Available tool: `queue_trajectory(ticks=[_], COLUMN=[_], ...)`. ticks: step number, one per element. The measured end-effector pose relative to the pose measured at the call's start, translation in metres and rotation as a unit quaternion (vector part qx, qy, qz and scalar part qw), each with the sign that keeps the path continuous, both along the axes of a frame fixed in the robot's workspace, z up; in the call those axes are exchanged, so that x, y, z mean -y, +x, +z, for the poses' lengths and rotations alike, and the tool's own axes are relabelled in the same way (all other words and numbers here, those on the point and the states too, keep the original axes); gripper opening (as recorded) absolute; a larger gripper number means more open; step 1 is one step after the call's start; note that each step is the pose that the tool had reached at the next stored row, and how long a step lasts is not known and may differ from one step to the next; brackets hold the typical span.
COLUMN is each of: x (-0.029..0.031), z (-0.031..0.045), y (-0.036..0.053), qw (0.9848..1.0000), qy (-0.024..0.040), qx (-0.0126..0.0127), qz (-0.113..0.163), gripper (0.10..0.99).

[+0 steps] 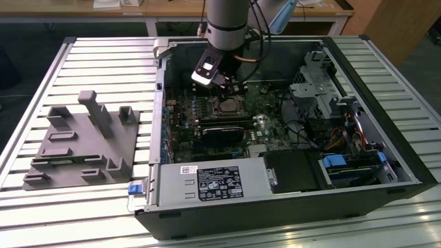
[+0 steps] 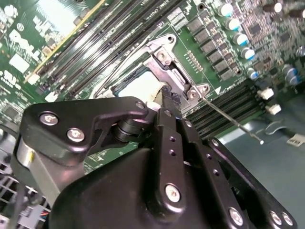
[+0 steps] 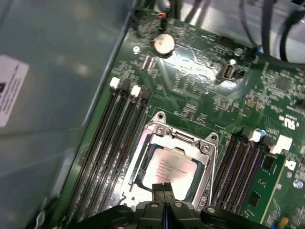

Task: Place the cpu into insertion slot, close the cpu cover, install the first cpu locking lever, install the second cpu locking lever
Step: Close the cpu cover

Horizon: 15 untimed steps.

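One slatted table (image 1: 103,62) before a wooden desk (image 1: 172,8), bearing one open computer case (image 1: 276,212) and one grey fixture (image 1: 82,142).
Inside the case: one motherboard (image 3: 190,62), with two banks of memory slots (image 3: 109,138) flanking the fingers (image 3: 158,190) of the one gripper (image 3: 163,188), pressed together and clamped on nothing. Directly under the fingertips, one insertion slot (image 3: 142,168) holding one cpu (image 3: 172,168), with one cpu cover (image 3: 164,135) flat around it. Just beside the fingers, one thin locking lever (image 2: 233,120) jutting free.

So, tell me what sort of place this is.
Probably a robotics lab workbench: an open black desktop computer case lies on a slatted silver metal table, a grey moulded fixture plate beside it, light wooden desks behind.
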<state>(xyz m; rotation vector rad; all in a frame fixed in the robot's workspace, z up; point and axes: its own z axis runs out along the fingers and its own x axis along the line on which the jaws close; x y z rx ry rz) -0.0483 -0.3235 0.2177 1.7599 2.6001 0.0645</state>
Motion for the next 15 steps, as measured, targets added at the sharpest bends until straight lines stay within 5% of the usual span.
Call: queue_trajectory(ticks=[8,15], x=[0.0000,0.0000], z=[-0.0005,-0.0010], y=[0.0000,0.0000], qw=[0.9978,0.9920], qy=[-0.0051,-0.0084], qx=[0.0000,0.0001], qz=[0.066,0.126], gripper=[0.106,0.106])
